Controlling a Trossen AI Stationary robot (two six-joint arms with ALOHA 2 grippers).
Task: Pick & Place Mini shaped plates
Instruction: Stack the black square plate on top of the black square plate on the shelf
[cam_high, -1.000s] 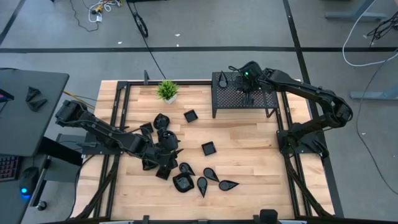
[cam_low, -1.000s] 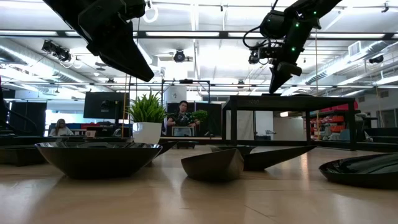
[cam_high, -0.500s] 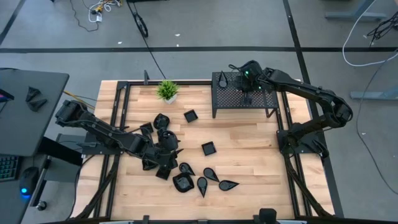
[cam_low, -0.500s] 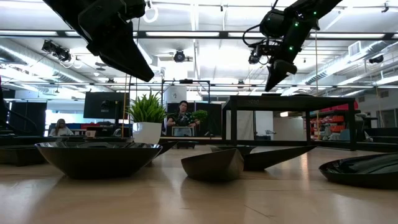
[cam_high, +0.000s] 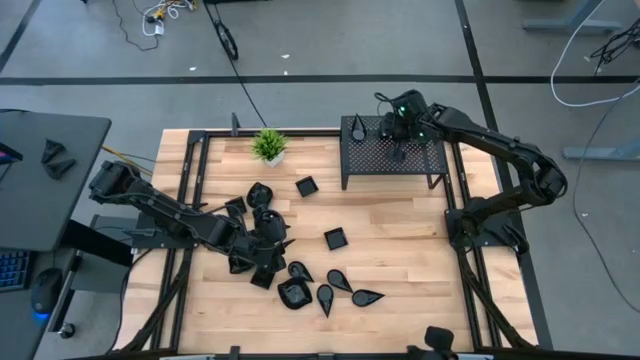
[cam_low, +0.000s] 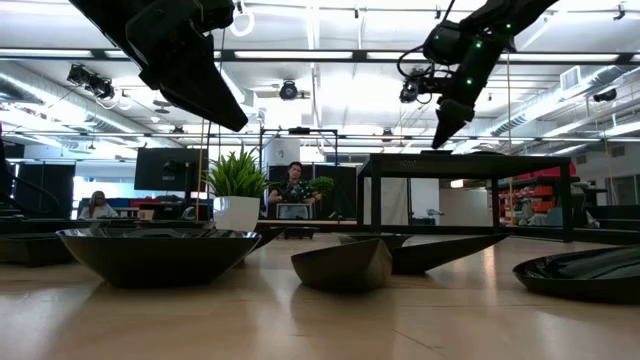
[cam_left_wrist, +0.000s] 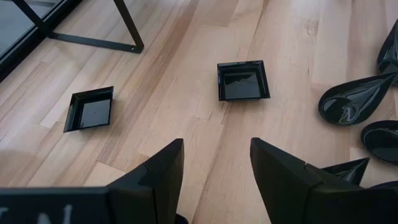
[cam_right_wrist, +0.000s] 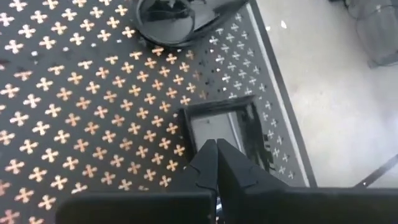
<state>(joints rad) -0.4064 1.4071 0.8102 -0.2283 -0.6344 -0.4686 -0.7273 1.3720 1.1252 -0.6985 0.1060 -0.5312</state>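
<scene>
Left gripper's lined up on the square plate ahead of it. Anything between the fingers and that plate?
Nothing visible: only bare table lies between the open left gripper and the square plate. The teardrop plates lie off to one side.

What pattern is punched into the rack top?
Small cross-shaped cutouts in rows across the black rack top, clearest in the right wrist view.

A small green potted plant (cam_high: 268, 146) in a white pot stands near the far edge of the light wooden table (cam_high: 400, 250). Beside it, a black perforated metal rack (cam_high: 368, 160) rests on thin legs. In the room beyond, a person (cam_low: 292, 186) sits at a desk.
</scene>
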